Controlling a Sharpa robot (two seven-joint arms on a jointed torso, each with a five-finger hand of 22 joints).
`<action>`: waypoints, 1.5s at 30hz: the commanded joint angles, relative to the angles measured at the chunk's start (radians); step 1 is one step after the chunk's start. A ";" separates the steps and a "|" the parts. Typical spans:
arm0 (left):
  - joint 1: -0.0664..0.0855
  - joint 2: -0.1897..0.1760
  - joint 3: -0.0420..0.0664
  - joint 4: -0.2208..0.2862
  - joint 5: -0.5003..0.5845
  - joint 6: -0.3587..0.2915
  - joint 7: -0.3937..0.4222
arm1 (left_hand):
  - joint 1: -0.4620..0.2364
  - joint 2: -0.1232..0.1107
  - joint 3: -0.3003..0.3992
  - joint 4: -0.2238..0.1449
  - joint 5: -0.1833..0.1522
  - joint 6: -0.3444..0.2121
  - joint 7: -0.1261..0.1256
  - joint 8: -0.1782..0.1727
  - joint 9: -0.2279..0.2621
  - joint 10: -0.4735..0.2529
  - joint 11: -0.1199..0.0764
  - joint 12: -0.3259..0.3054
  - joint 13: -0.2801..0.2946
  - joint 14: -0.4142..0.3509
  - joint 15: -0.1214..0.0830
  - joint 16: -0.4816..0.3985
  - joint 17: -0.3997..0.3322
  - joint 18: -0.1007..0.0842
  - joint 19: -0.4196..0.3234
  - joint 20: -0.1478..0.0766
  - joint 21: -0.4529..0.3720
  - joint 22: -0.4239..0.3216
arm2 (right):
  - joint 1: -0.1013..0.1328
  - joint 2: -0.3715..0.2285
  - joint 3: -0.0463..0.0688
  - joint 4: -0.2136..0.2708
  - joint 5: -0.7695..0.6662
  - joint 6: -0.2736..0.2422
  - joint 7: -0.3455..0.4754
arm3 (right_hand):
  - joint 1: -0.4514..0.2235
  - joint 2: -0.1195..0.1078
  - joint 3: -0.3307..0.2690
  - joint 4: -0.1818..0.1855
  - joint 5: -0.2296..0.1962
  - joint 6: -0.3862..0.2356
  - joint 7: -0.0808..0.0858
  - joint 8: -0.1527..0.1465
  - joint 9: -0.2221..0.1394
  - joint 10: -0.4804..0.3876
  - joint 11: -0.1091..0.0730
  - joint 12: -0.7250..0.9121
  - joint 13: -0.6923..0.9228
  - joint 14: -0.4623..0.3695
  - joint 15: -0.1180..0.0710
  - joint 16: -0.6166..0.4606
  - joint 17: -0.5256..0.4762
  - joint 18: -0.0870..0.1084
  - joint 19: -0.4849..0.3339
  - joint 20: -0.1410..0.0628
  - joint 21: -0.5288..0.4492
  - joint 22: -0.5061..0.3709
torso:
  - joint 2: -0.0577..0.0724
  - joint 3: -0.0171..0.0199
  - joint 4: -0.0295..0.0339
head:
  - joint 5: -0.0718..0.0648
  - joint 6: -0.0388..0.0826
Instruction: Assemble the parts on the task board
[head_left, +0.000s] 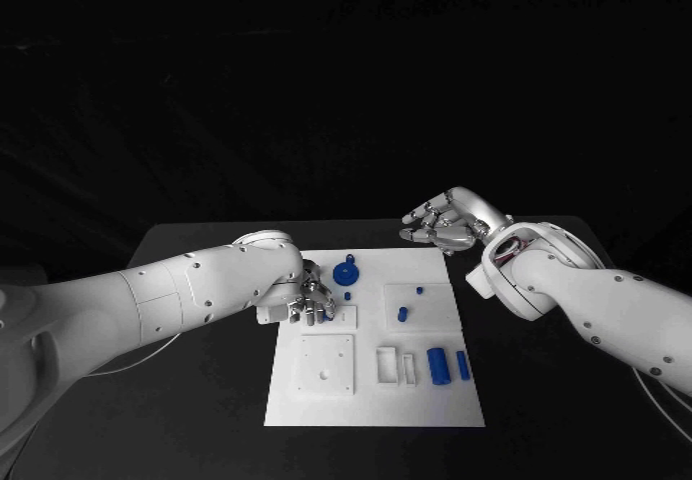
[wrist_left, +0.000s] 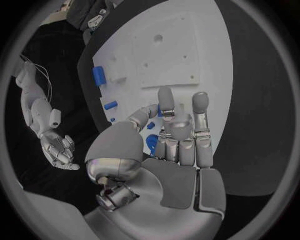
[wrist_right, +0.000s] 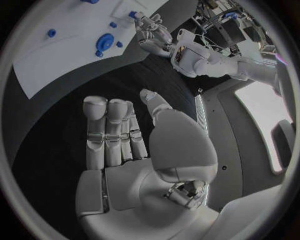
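**Op A:** I see the flat white task board (head_left: 433, 405) in the middle of the black bench (head_left: 188, 250). My left hand (head_left: 309, 303) rests fingers-down on the board's left edge, beside the round blue gear-like part (head_left: 346, 272).

**Op B:** Is it holding anything?

**Op A:** I cannot tell; in the wrist view its fingers (wrist_left: 200, 107) are bent and the thumb is closed towards them over the board, with small blue parts just beside them.

**Op B:** And the right?

**Op A:** My right hand (head_left: 444, 222) hangs above the bench just past the board's far edge, fingers loosely apart, holding nothing. Two blue cylinders (head_left: 438, 366) lie in the board's near right part.
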 joint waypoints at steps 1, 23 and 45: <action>-0.003 0.009 -0.002 -0.003 -0.005 0.012 0.007 | -0.003 0.008 0.147 -0.144 0.000 0.083 -0.075 -0.001 0.000 0.046 -0.011 0.003 0.001 0.007 -0.003 -0.002 0.001 0.017 0.002 0.005 0.005 0.018 | 0.000 0.001 0.001 0.001 0.001 0.002 0.011 | 0.000 -0.007 0.003 0.000 0.006 0.000 0.000 0.003 0.000 0.004 0.000 0.000 -0.001 0.002 -0.002 -0.006 0.000 -0.002 0.021 0.005 0.002 0.076 | 0.000 -0.0002 -0.0002 | -0.001 0.001; -0.014 0.043 -0.002 -0.031 0.018 0.043 -0.001 | -0.025 0.016 0.125 -0.139 -0.016 0.092 -0.080 0.001 0.015 0.046 -0.011 0.006 0.002 0.007 -0.004 -0.003 0.002 0.010 0.005 0.005 -0.006 0.015 | 0.000 0.006 0.001 -0.002 0.001 0.004 0.011 | -0.001 -0.007 0.006 0.001 0.008 0.001 0.000 0.004 0.000 0.004 0.000 0.000 -0.002 0.002 -0.002 -0.006 0.000 -0.002 0.021 0.005 0.001 0.076 | -0.001 0.0002 0.0001 | -0.005 -0.002; -0.013 -0.034 0.007 0.039 0.022 -0.071 0.028 | 0.093 -0.168 -0.332 0.209 -0.411 -0.071 -0.033 -0.004 -0.316 0.042 0.019 -0.049 0.005 -0.031 0.005 -0.056 -0.117 -0.012 0.021 0.010 -0.097 0.007 | 0.000 0.001 0.001 -0.014 0.001 -0.001 0.013 | -0.005 -0.010 0.003 0.006 0.010 -0.008 0.003 0.003 0.000 0.003 0.001 -0.001 -0.003 0.001 -0.001 -0.008 0.000 -0.001 0.020 0.005 -0.005 0.075 | -0.003 -0.0038 0.0018 | -0.008 0.007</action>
